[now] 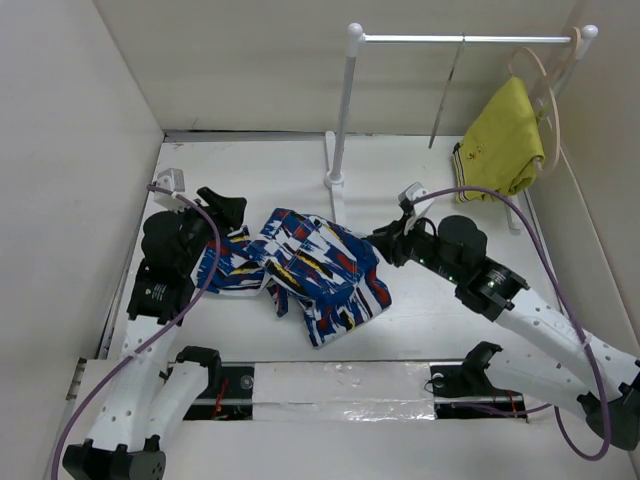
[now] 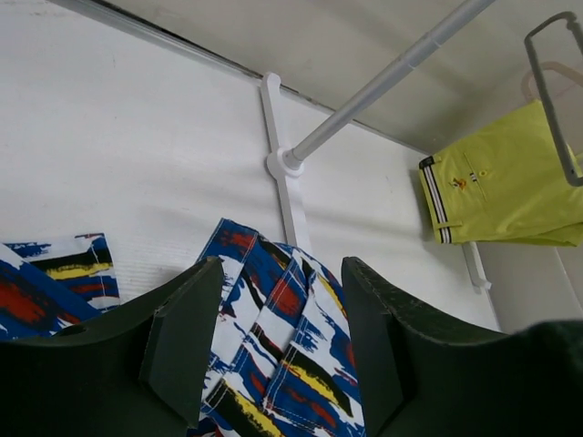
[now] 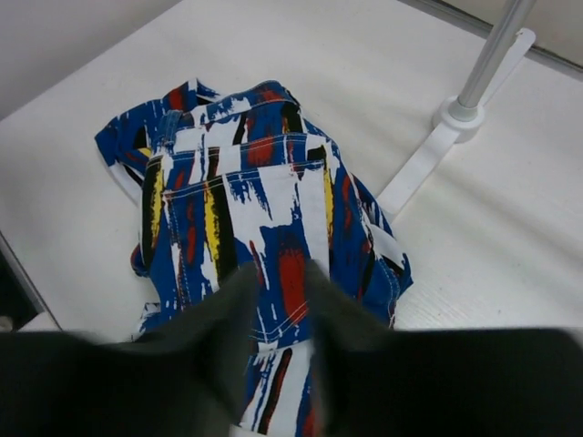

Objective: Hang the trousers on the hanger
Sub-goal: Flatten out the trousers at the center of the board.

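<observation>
The trousers [image 1: 312, 270], in a blue-and-white print with red, yellow and black dashes, lie crumpled in the middle of the table. My left gripper [image 1: 224, 207] hovers over their left end. Its jaws stand about half open, and the printed fabric [image 2: 282, 337] shows between them without being pinched. At the trousers' right edge my right gripper [image 1: 384, 244] stands open by a narrow gap, its blurred fingers [image 3: 228, 314] well above the cloth [image 3: 246, 191]. The thin grey hanger [image 1: 447, 95] hangs edge-on from the rail. The left wrist view also catches the hanger [image 2: 547, 91].
A white rack stands behind the trousers, with its pole [image 1: 343, 110] and base [image 1: 335, 180] close to them and its rail [image 1: 460, 40] across the top. A yellow garment [image 1: 505, 140] hangs on a beige hanger [image 1: 550, 75] at the rail's right end. White walls enclose the table.
</observation>
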Available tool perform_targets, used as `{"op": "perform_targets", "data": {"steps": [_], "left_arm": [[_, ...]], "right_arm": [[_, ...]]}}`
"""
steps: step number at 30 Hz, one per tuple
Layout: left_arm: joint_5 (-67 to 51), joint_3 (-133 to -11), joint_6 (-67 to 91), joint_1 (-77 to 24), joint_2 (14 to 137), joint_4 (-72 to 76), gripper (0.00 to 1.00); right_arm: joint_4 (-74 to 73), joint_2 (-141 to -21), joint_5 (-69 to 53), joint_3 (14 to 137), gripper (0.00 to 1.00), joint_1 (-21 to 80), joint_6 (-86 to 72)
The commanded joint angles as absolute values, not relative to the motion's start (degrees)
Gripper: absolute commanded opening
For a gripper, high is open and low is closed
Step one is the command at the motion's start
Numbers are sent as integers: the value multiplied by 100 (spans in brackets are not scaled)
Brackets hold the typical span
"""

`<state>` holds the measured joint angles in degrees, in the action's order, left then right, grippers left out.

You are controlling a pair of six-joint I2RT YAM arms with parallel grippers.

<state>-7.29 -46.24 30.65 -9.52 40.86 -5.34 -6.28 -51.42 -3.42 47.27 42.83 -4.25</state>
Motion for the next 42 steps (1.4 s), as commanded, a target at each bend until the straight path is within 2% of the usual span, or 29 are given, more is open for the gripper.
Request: {"op": "perform_targets", "data": {"steps": [1,3,4,6,9,10,12,13,15,16,18,19,22,27,34,39,42], "left_arm": [[-747,-4684,3023,-949,4192,-307,52],[-738,-4667,3067,-949,4201,-290,51],[-764,-4580,3146,-949,4184,-203,47],[-774,-4509,3243,-949,4166,-27,41],[-738,-4421,3392,-949,4157,-35,23],[-721,-4351,3445,-949,4140,8,9],[-563,-4342,3472,-949,4131,53,1],[-493,-4429,3437,-949,4140,9,0],[-264,-4482,3410,-949,4105,-325,0],[-220,-4422,3410,-949,4070,-360,2],[-53,-4360,3454,-949,3990,-456,13],[86,-4325,3515,-949,3973,-518,23],[430,-4071,3865,-949,3859,-677,32],[816,-3271,4639,-949,3358,-158,37],[1195,-2787,4843,-949,2936,-439,36],[1011,-2426,4913,-949,2848,-545,36],[862,-2172,4922,-949,2821,-484,36]], "right_arm": [[-317,-5290,-307,5001,23,4411,-448],[-316,-5448,-325,5097,9,4552,-440],[-369,-5545,-290,5167,0,4614,-405],[-413,-5835,-45,5325,0,4877,-396],[-369,-6282,219,5501,0,5210,-308],[-378,-6406,281,5659,0,5308,-264],[-422,-6800,526,5853,0,5570,-229],[-439,-6942,588,5949,0,5659,-194],[-282,-7249,738,6152,4,5809,-150],[-273,-7599,747,6248,18,5862,-123],[-386,-8005,782,6687,38,6002,-106],[-439,-8381,808,6836,58,6107,-62],[-439,-8963,835,7355,71,6179,121],[-853,-10421,1685,8505,73,6390,394],[-940,-11197,2100,9043,71,6556,711],[-1046,-11575,2592,9325,71,6793,809],[-950,-11672,3075,9299,61,6794,703]]}}
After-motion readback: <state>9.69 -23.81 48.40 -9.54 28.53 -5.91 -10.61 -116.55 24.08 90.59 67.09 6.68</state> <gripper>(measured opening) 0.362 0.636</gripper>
